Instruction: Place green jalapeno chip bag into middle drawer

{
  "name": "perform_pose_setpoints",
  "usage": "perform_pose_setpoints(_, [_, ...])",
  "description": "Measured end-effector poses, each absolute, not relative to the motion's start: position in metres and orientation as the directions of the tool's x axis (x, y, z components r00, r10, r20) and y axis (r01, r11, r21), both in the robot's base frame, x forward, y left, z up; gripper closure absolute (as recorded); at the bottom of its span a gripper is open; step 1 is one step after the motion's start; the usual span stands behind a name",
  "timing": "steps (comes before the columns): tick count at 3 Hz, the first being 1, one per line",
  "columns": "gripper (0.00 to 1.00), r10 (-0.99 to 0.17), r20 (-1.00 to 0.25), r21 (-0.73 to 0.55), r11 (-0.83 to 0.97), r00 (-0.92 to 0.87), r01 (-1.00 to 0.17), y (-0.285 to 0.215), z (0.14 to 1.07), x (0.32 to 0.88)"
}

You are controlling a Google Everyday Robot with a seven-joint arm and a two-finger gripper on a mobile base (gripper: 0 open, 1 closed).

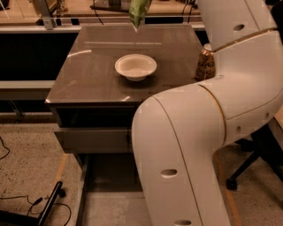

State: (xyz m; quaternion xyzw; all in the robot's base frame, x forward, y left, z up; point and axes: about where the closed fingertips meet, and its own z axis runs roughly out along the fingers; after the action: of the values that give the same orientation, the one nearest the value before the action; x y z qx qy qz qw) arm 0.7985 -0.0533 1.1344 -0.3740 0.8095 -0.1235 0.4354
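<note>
**Chip bag hung high over the far tabletop**

At 9 o'clock in the camera view a bare stretch of the tabletop [84,81] is seen, with a grey drawer front [93,140] beneath its near edge. Which drawer is the middle one cannot be told, since the white arm [199,132] hides much of the cabinet.

Near the centre, a white bowl [135,66] is set on the tabletop. At 12 o'clock from the bowl, the green jalapeno chip bag [139,11] is suspended in the air, well apart from the surface, its lower corner pointed downward.

The pincer lies beyond the top edge, above the bag, so its state cannot be told. A hold on the bag's upper part is only inferred.

The bag is judged light, soft and crinkly, with slick foil and breakable contents. A moderate pinch at a top seam or corner is advised, not across the puffed middle.

At 3 o'clock from the bowl a can [205,65] is stood upright.
</note>
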Motion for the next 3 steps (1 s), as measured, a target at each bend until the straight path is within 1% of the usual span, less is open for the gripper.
perform_pose_setpoints(2, [1.00, -0.655, -0.573, -0.475, 0.755, -0.493, -0.451, -0.110, 1.152, 0.738])
perform_pose_setpoints(3, [1.00, -0.622, -0.576, -0.472, 0.783, -0.531, -0.406, -0.120, 1.155, 0.725])
